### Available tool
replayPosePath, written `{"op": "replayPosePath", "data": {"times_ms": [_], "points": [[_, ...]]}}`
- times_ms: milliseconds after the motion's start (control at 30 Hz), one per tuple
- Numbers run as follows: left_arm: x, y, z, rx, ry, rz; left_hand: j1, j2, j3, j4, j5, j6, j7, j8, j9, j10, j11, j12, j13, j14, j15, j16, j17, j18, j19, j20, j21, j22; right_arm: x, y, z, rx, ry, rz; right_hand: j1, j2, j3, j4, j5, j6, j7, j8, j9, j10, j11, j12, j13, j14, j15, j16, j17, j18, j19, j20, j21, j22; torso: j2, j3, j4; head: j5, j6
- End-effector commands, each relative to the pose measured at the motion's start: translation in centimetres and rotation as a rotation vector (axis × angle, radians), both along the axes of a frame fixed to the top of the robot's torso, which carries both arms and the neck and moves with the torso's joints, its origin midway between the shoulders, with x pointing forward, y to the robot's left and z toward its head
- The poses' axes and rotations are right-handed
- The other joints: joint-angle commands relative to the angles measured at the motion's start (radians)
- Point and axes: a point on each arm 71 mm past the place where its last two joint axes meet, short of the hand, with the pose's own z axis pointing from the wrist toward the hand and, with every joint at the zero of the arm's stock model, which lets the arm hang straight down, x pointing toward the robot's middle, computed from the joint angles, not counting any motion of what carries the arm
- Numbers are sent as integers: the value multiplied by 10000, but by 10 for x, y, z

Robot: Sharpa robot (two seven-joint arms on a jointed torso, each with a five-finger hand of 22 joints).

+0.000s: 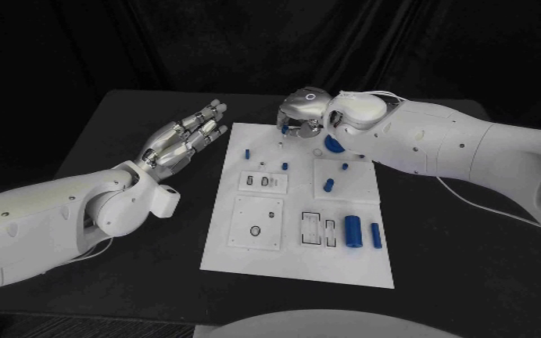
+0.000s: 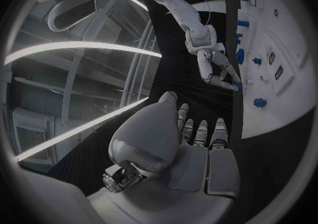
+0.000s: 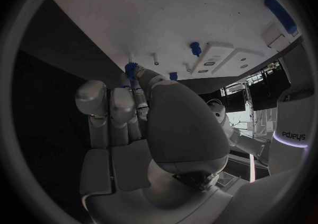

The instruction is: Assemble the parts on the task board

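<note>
Looking down from the head cam, I've got the right hand point(image 1: 302, 116) over the far edge of the task board point(image 1: 295, 260), and its wrist cam shows the fingertips point(image 3: 140, 73) pinching a small blue peg point(image 3: 130, 67) right at the board surface. My left hand point(image 1: 184, 141) hangs off the board's left side, fingers straight and spread, holding nothing. Two blue cylinders point(image 1: 352, 231) lie side by side near the board's right edge.
</note>
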Motion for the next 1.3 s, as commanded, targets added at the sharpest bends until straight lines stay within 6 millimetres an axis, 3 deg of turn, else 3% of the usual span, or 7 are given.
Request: {"op": "replayPosePath", "data": {"times_ms": [33,400,700,1300], "points": [[-1,0,8,-656,-769,-91,76,-2,64,13,57,113,12,67,15,-17,76,4,15,-16,61,-33,-15,78,6,98,53,10,2,-1,0,51,-90,-247,34,-90,65,-12,-16,-57,-12,-47,-6,-84,6,34,9,-58,33,-38,3,-116,-51,0,53,21,-5,-4,0,-12,-21],[0,-2,8,-671,-774,-121,82,-1,72,14,60,106,19,70,14,-27,82,1,12,-15,65,-33,-15,78,8,103,55,11,3,0,-4,-95,87,-335,-3,-129,122,25,-37,-173,-7,-127,-27,-236,32,37,11,-88,32,-42,12,-114,-101,4,76,80,0,0,17,-47,-46],[1,-2,8,-663,-762,-130,86,-1,78,15,62,109,20,73,14,-20,84,3,14,-12,68,-31,-14,78,13,107,58,13,6,-1,-8,-214,179,-524,-32,-162,163,53,-53,-272,-10,-168,-44,-371,59,34,9,-138,28,-91,-40,-107,-160,5,64,93,5,-5,-18,-24,-71],[1,-1,7,-643,-727,-148,100,2,103,20,67,108,37,83,12,-13,101,5,16,20,94,-15,1,79,23,127,65,16,9,-6,-12,-405,384,-820,-97,-245,241,103,-60,-501,0,-188,-82,-736,139,40,12,-320,38,-287,-263,-57,-411,24,-117,-52,-4,-16,-10,4,-145]]}}
